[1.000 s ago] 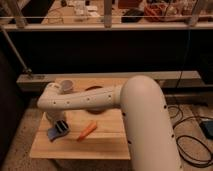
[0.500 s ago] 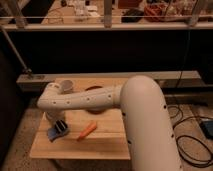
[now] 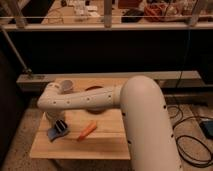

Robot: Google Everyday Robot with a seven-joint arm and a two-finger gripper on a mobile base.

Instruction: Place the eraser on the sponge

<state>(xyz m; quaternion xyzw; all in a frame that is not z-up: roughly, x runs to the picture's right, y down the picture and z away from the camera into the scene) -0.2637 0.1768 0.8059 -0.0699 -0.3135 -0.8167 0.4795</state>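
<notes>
The blue sponge (image 3: 53, 133) lies flat near the front left corner of the wooden table (image 3: 105, 145). A small dark block, the eraser (image 3: 62, 126), sits at the sponge's upper right edge, touching it. My gripper (image 3: 58, 121) hangs at the end of the white arm, straight above the sponge and right at the eraser. Whether it holds the eraser does not show. The arm's large white elbow (image 3: 145, 115) fills the right half of the view.
An orange carrot (image 3: 87, 130) lies on the table just right of the sponge. A pale round cup (image 3: 66, 86) stands at the back left, with a brown round dish (image 3: 93, 89) beside it behind the arm. Cables lie on the floor at the right.
</notes>
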